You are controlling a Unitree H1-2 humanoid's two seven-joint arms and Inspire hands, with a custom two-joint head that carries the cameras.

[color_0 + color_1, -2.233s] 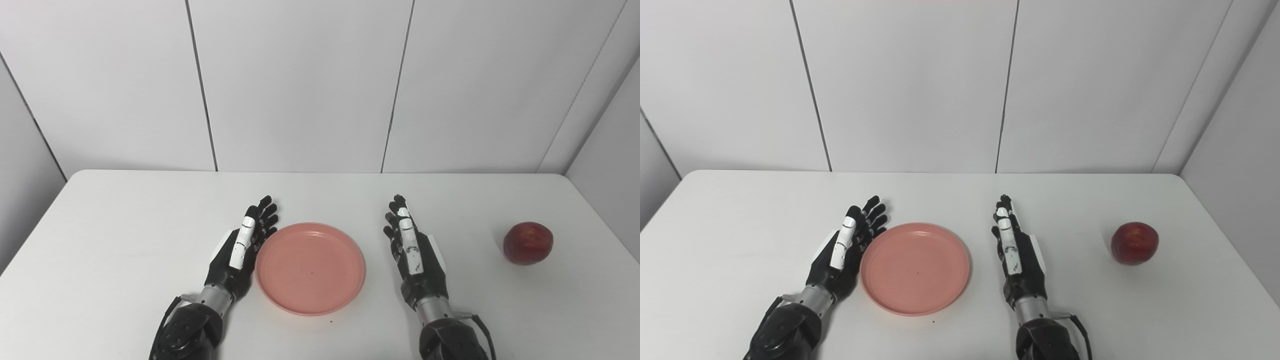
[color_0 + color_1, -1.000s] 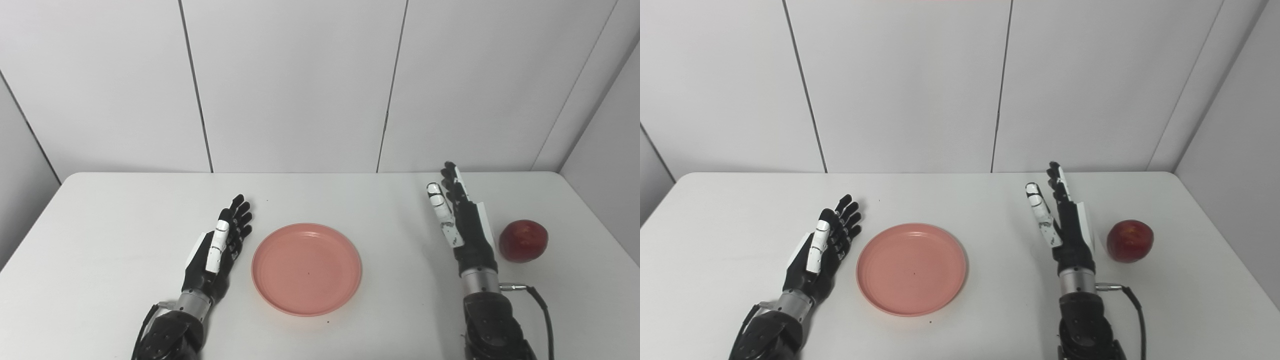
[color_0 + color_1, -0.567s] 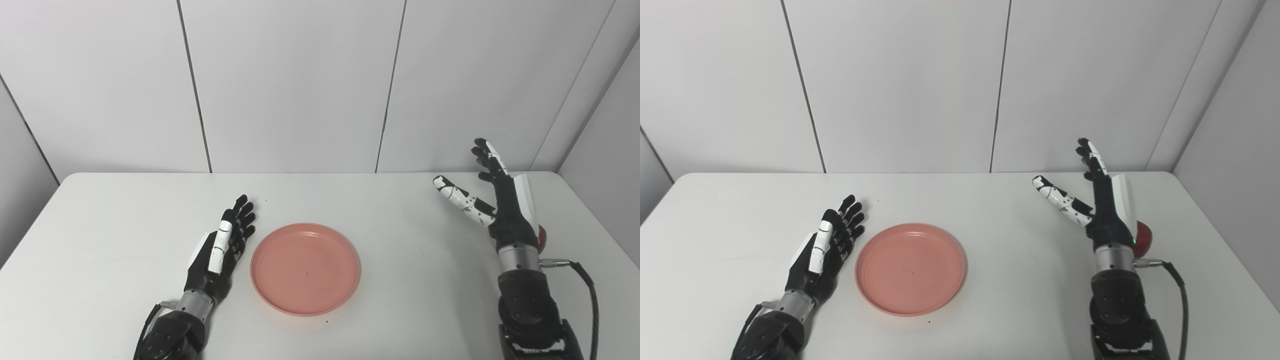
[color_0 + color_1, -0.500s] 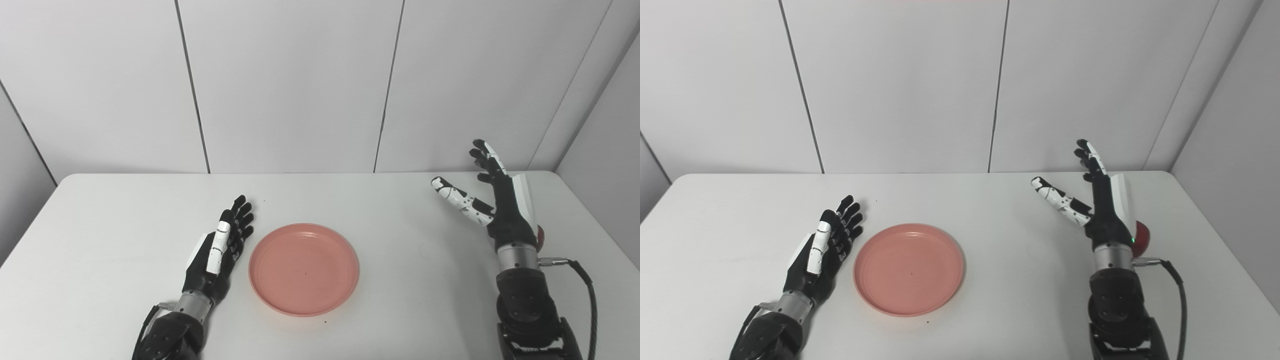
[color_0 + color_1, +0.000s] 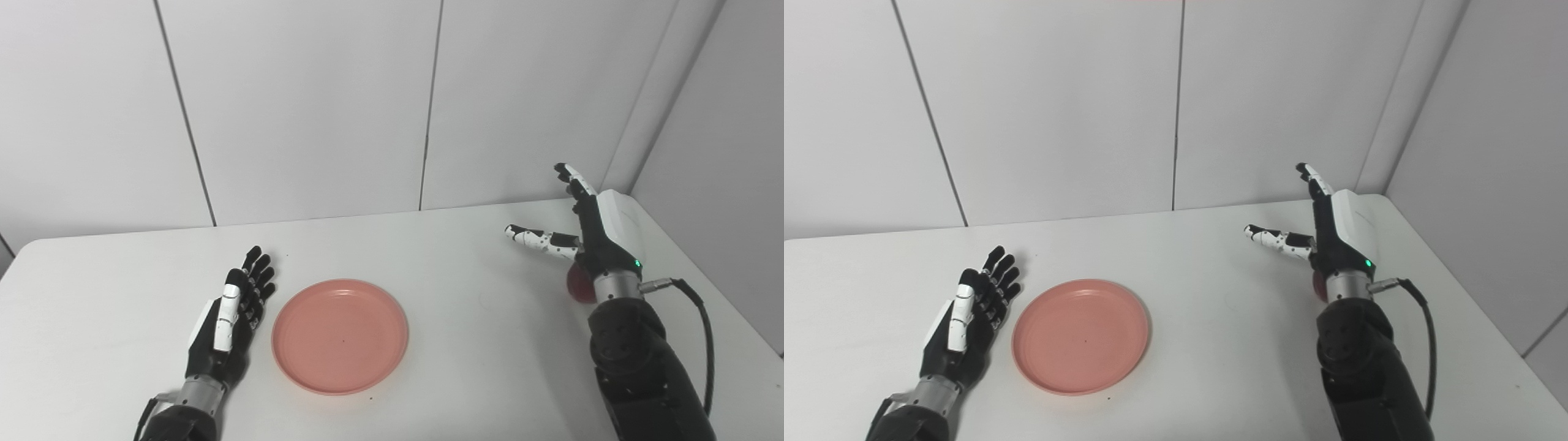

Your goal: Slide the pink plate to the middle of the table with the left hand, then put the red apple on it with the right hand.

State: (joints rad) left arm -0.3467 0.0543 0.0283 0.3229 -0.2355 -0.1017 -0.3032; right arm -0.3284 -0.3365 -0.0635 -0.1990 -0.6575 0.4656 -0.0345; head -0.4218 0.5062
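The pink plate (image 5: 340,335) lies flat on the white table (image 5: 465,343), left of the picture's centre. My left hand (image 5: 229,318) rests open on the table just left of the plate, a small gap from its rim, fingers pointing away. My right hand (image 5: 591,236) hovers raised over the table's right side, open, thumb stretched leftward and fingers pointing up. The red apple (image 5: 577,285) sits right behind and below that hand; only a small red sliver (image 5: 1319,285) shows past the wrist.
The table's right edge (image 5: 1470,318) runs close to my right arm. White wall panels (image 5: 306,104) stand along the table's far edge and right side. A black cable (image 5: 698,318) loops out from my right wrist.
The camera has swung right, shifting the whole picture left. My right hand rose and travelled right to hover over the apple, its thumb spreading out. The left hand drew back slightly from the plate.
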